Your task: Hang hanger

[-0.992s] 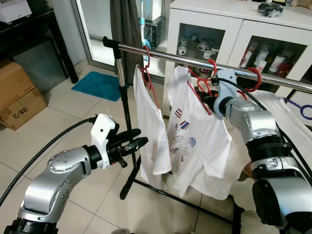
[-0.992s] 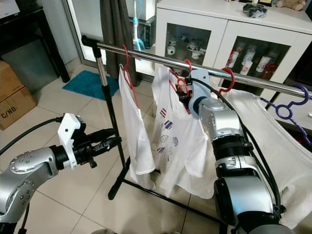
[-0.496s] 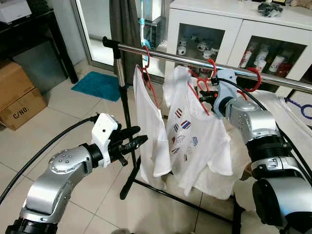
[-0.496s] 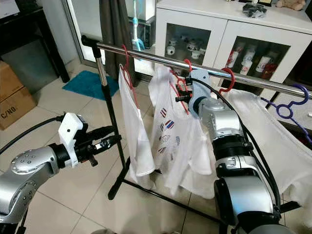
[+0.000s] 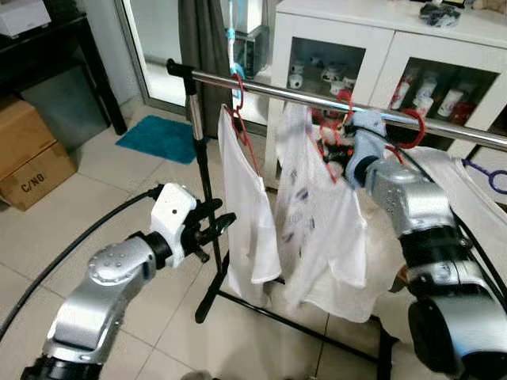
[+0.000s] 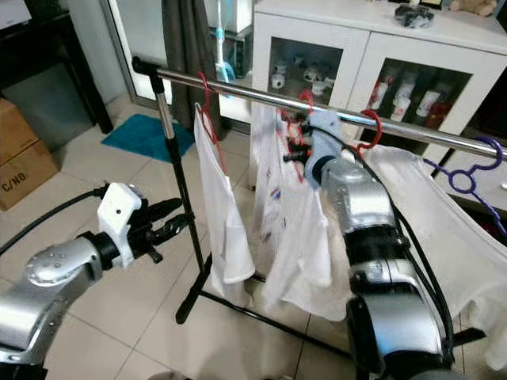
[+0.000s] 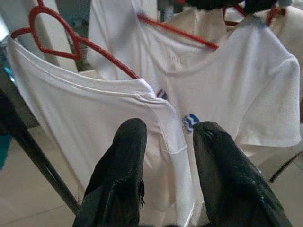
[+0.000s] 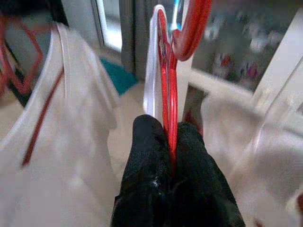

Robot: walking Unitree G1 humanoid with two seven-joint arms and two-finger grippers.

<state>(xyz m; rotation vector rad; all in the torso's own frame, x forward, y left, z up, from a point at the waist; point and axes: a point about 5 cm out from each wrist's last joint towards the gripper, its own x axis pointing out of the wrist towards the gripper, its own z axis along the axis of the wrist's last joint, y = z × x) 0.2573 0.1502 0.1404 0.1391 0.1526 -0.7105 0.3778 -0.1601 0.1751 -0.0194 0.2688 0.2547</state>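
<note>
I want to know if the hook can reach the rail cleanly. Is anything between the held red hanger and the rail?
Nothing visible blocks it. The right gripper pinches the red hanger just beneath the rail, in a bare gap between the hooks already hung.

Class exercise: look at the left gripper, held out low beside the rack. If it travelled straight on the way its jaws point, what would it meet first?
Most likely the nearer white T-shirt hanging on its red hanger. The left gripper has its jaws open and aimed at that shirt's lower half. Depth is hard to judge, so this is an estimate.
</note>
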